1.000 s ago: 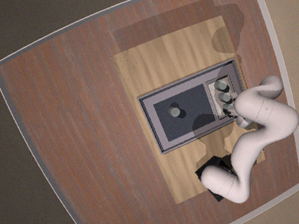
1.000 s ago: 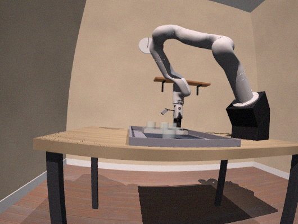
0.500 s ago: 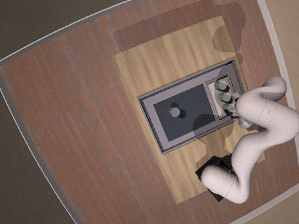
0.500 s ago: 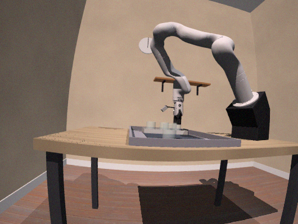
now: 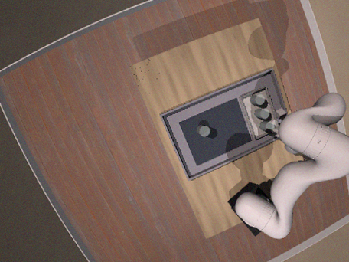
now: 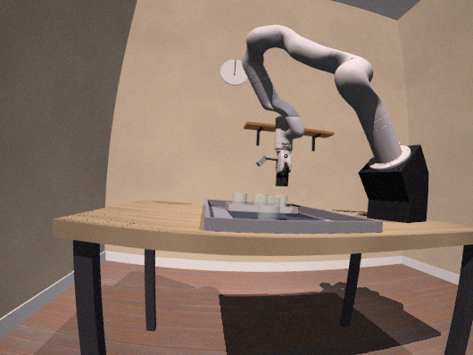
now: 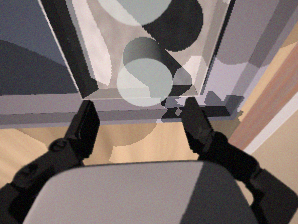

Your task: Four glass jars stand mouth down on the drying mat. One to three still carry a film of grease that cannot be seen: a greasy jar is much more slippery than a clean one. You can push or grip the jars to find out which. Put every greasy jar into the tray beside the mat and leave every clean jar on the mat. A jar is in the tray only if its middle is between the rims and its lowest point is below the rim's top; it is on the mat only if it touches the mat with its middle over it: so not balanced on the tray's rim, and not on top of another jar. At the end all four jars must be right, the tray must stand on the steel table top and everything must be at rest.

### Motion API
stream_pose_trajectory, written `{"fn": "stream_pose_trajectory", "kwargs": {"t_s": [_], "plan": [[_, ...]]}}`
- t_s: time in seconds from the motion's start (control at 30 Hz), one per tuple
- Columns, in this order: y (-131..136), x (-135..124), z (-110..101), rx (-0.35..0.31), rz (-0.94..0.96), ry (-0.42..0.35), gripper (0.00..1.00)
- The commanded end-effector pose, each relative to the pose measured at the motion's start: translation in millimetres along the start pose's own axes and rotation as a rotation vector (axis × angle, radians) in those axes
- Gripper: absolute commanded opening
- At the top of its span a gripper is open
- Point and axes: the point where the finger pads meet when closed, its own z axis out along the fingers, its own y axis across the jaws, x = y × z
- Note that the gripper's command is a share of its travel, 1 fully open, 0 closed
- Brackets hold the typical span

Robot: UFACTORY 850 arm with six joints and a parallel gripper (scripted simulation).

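Three jars (image 5: pixel 259 100) (image 6: pixel 239 198) (image 7: pixel 144 82) stand in the tray (image 5: pixel 245 112) (image 6: pixel 291 209) (image 7: pixel 75 65), one jar (image 5: pixel 204 131) (image 6: pixel 269 211) remains on the mat (image 5: pixel 226 141); the tool (image 5: pixel 280 122) (image 6: pixel 281 185) (image 7: pixel 140 109) hangs wide and empty above, so probably only settling and a final retreat are left

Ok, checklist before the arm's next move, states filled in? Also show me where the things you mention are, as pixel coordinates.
1. Jaws (image 6: pixel 281 185) open, nothing held: ok.
2. Jaws above the jars, seen from the side: ok.
3. Three jars inside the tray (image 5: pixel 243 115) rims: ok, seen from above.
4. Fourth jar (image 5: pixel 204 131) (image 6: pixel 269 211) standing on the drying mat (image 5: pixel 226 141): ok.
5. Tray on the steel top, not tilted: cannot tell, its base is hidden.
6. Greasy jars sorted from clean: cannot tell, the film doesn't show.
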Motion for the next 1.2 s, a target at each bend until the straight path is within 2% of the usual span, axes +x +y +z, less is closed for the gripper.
{"fn": "stream_pose_trajectory", "kwargs": {"t_s": [0.0, 0.13, 1.17], "plan": [[0.3, 0.4, -15.1, 0.0, 0.0, 0.0, 1.0], [0.3, 0.4, -30.6, 0.0, 0.0, 0.0, 1.0], [0.3, 0.4, -30.6, 0.0, 0.0, 0.0, 1.0]]}}
